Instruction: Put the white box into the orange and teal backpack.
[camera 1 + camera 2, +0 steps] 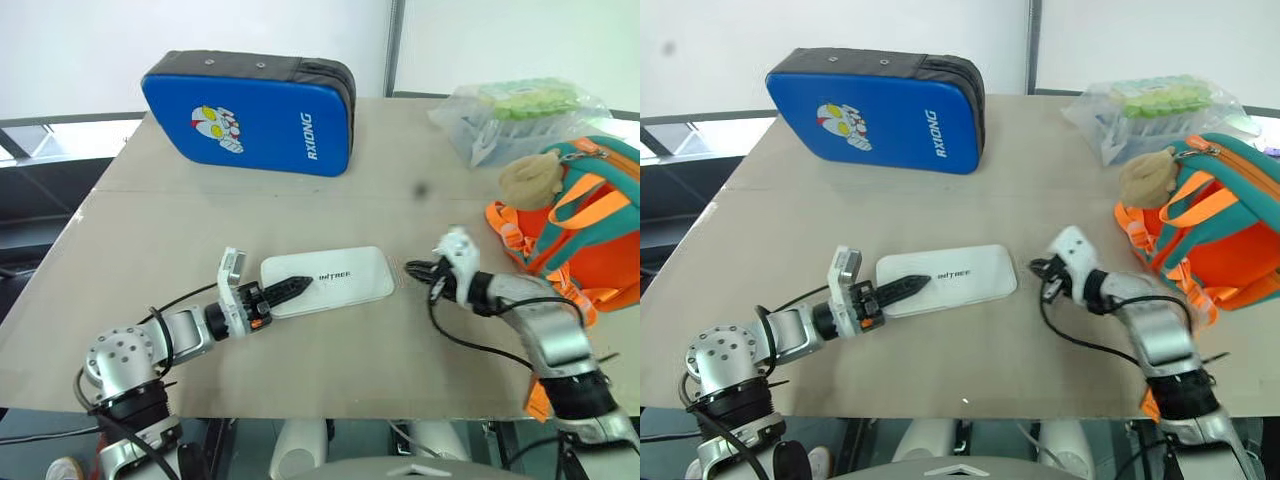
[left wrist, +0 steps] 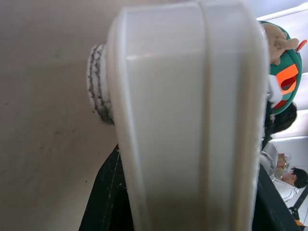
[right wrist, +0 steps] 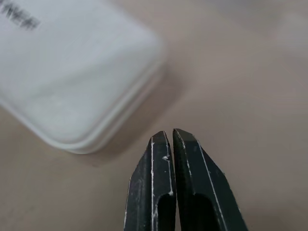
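Clamping the white box point(image 1: 328, 281) on the counter point(image 1: 330, 200), your left pincer point(image 1: 292, 286) seems closed on it, the right pincer point(image 3: 172, 139) nearly shut and empty, leaving the backpack point(image 1: 585, 235) unfilled.

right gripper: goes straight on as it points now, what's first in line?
Likely the white box: the right gripper, fingers nearly together, points at its near corner, bare table between. Depth unclear.
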Available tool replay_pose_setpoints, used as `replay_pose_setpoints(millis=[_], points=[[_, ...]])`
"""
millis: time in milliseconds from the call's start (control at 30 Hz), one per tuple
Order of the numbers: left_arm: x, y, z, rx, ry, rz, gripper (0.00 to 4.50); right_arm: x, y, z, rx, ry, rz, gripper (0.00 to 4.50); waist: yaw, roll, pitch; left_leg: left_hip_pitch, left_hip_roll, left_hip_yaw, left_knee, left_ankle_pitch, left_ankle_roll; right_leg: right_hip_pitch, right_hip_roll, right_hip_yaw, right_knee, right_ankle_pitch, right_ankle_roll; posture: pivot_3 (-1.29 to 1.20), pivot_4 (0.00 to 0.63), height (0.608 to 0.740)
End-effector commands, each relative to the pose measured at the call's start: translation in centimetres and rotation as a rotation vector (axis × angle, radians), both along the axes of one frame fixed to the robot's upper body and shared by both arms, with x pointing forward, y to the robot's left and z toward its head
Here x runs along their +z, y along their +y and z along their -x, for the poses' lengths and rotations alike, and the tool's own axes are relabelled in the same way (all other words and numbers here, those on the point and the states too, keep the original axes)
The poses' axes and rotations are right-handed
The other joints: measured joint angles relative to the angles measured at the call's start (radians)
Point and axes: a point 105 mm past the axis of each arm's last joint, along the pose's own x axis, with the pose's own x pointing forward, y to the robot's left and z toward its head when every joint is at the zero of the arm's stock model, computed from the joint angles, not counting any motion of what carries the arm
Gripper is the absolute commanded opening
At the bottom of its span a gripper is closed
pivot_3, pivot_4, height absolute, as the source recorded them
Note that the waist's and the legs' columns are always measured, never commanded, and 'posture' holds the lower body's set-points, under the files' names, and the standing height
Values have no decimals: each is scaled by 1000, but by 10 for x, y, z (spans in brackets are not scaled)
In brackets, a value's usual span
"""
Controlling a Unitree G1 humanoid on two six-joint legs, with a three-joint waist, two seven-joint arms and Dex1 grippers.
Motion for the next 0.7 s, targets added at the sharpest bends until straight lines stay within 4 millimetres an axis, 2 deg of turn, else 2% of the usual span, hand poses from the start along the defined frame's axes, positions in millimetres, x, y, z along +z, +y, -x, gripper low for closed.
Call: replay_pose_setpoints(millis=[33,100,233,367,433,533,700], points=[[4,-8,-4,-17,-43,-34,1044,53,-22,38,-40,-97,-130,1482,2,0,0,0,0,-2,0,0,0,0,0,0,0,0,1,0,150,740],[8,-14,-12,-18,-74,-32,1032,59,-35,69,-74,-42,-168,2554,4,-1,1,-1,0,-4,-1,0,0,-1,0,-1,0,-1,1,0,150,740],[17,-27,-22,-55,-122,-16,1032,57,-68,103,-243,47,-171,4484,3,-1,3,-3,1,-6,-3,0,0,-1,0,-3,-1,-1,1,0,150,740],[19,-32,-31,-87,-136,-37,1032,53,-107,121,-447,103,-134,4484,-11,-2,4,-3,0,-5,-2,0,0,-2,0,-2,-1,-2,2,0,150,740],[23,-33,-35,-97,-150,-35,1032,56,-127,117,-553,74,-114,4484,-16,-3,5,-3,0,-4,-2,0,0,-3,0,-1,-1,-3,3,0,150,740],[25,-34,-40,-110,-163,-38,1032,61,-143,93,-651,18,-110,4484,-26,-5,7,-2,0,-5,-2,0,0,-4,2,0,-1,-3,5,0,150,740],[27,-34,-42,-100,-180,-36,1032,70,-142,38,-669,-55,-201,4484,-34,-4,10,-4,-2,-7,-2,0,0,-5,2,2,-1,-3,4,0,150,740]])
